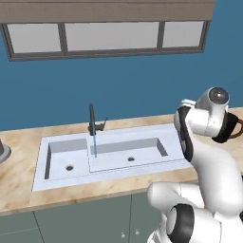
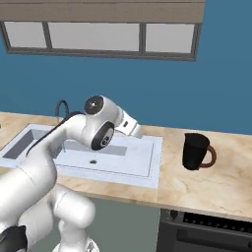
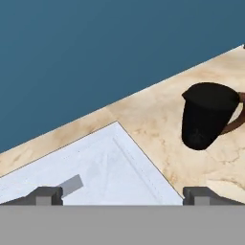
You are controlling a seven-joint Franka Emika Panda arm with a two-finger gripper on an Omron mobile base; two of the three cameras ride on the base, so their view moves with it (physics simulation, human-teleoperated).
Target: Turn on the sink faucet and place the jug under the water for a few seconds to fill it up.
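The black jug with its brown handle stands upright on the counter, right of the sink. In the hand view the jug sits ahead and to the right, past the sink's corner. My gripper is open, fingertips wide apart with nothing between them. It hovers over the sink's right end, well short of the jug. The dark faucet stands behind the sink. A thin light-blue stream of water falls from it by the divider. My arm hides most of the jug in the left base view.
Beige counter runs both sides of the sink, with open room around the jug. A blue wall and a window rise behind. A grey object sits at the far left edge. A dark oven front lies below the jug.
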